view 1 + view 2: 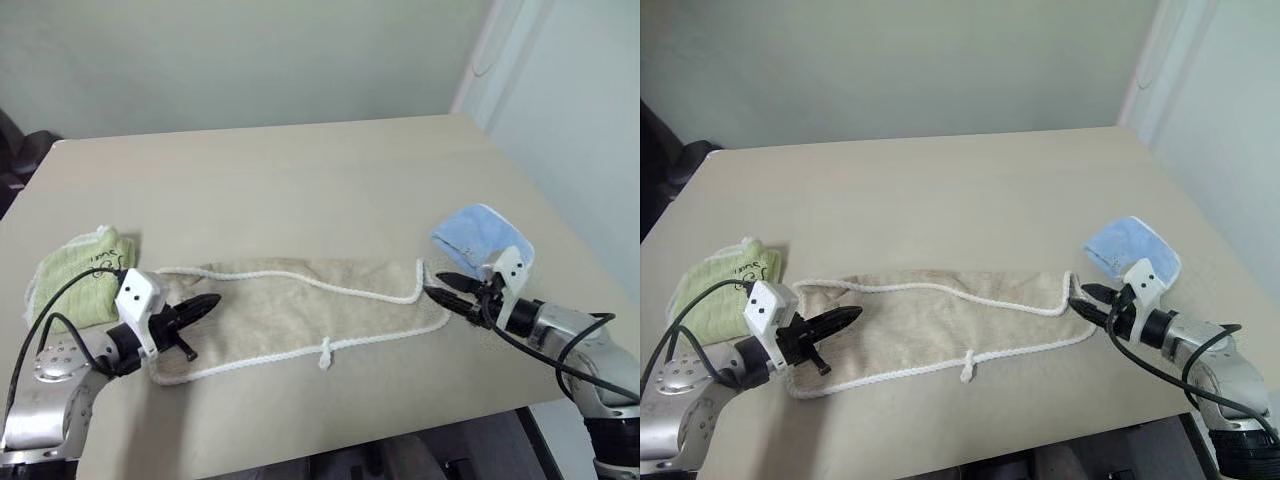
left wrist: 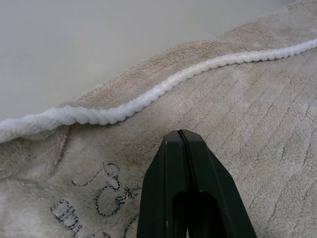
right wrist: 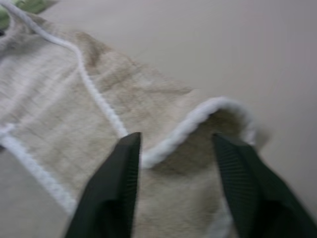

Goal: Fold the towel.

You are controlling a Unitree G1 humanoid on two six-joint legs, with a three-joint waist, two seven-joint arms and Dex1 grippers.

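The towel (image 1: 300,305) lies flat on the table as a long beige strip with white corded edging and a small white loop (image 1: 324,353) at its near edge. My left gripper (image 1: 212,300) is shut, its tips just over the towel's left end; in the left wrist view the closed fingers (image 2: 181,144) have no cloth between them. My right gripper (image 1: 437,285) is open at the towel's right end. In the right wrist view its two fingers (image 3: 124,168) straddle the curled corded corner (image 3: 198,116).
A small green folded cloth (image 1: 80,275) lies just left of the towel, behind my left arm. A light-blue folded cloth (image 1: 478,232) lies behind my right gripper. The table's near edge (image 1: 350,440) runs close below the towel.
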